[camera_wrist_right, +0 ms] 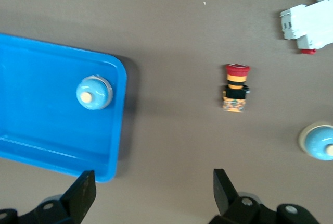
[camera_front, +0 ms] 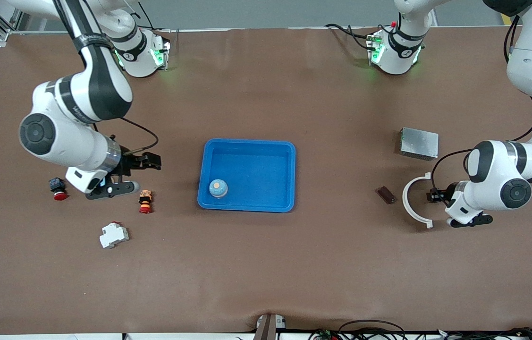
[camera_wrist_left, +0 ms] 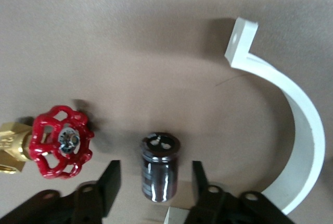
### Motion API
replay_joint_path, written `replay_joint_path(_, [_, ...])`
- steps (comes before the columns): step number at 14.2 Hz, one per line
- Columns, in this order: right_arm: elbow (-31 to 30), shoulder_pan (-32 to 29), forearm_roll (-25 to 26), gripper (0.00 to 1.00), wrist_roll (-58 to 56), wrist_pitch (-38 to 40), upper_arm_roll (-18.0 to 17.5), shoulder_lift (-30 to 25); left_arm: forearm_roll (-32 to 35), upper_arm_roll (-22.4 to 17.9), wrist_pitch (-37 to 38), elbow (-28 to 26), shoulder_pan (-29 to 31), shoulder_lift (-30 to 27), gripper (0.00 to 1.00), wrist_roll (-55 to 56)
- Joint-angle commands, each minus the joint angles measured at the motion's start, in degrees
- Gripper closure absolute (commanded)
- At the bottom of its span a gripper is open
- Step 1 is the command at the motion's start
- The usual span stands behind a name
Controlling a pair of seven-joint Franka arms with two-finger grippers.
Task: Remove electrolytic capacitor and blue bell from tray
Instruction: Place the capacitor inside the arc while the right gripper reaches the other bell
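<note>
- While my left claw sits low over the tabletop at the left arm's end, its fingers stand spread, with the electrolytic capacitor lying free between them; no finger touches it.
- Capacitor: out of the tray, on its side on the tabletop. Long axis runs straight away from the claw; terminal end faces outward.
- Beside it: a red-handled valve on one flank, a white curved bracket on the other, a grey metal box farther off.
- My right claw hovers spread and empty between tray and small push-button.
- Blue bell: upright in the tray's corner nearest the right arm and the front camera, dome up, no long axis.
- Judgement: the right arm is much nearer the bell, so that pick should fall to it.
</note>
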State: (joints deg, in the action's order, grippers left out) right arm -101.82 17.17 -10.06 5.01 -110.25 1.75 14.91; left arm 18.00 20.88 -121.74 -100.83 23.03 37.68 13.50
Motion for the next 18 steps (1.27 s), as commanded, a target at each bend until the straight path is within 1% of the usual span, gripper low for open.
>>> replay_joint_path(1, [-0.4,3.21,-0.75,0.0,6.13,-2.94,0.01,0.64,0.63,0.82,0.62,0.11,0.44,-1.99,0.0,-0.93])
replay_joint_path(3, [-0.4,5.84,-0.75,0.0,12.71,-6.27,0.01,2.22,0.19,1.26,1.76,0.11,0.18,-3.75,0.0,-0.67])
replay_joint_path(5, [-0.49,9.18,-0.75,0.0,21.66,-10.75,0.01,4.68,0.1,3.28,3.61,0.11,0.27,-5.77,0.0,0.29])
replay_joint_path(6, [-0.4,10.59,-0.84,0.0,25.1,-13.12,0.01,6.0,-0.94,4.24,4.48,0.11,0.27,-7.0,0.0,1.08])
replay_joint_path(8, [-0.14,12.88,-1.02,0.0,29.08,-18.57,0.01,9.59,-4.98,4.95,6.24,0.11,0.27,-9.28,0.0,1.88])
replay_joint_path(9, [-0.05,13.5,-1.02,0.0,29.61,-21.38,0.01,11.61,-6.13,5.65,7.03,0.11,0.27,-10.51,0.0,1.88])
replay_joint_path(10, [0.21,13.5,-1.02,0.0,29.53,-22.62,0.01,13.29,-6.57,6.27,7.56,0.11,0.27,-11.92,0.0,1.88])
replay_joint_path(13, [1.62,13.68,-0.49,0.0,29.44,-22.73,0.19,17.16,-6.58,8.03,9.06,0.11,0.27,-16.22,0.0,1.62])
replay_joint_path(18, [3.29,14.73,-0.49,0.0,29.44,-23.25,0.19,21.03,-6.58,10.31,13.54,0.37,0.27,-23.87,0.0,1.09])
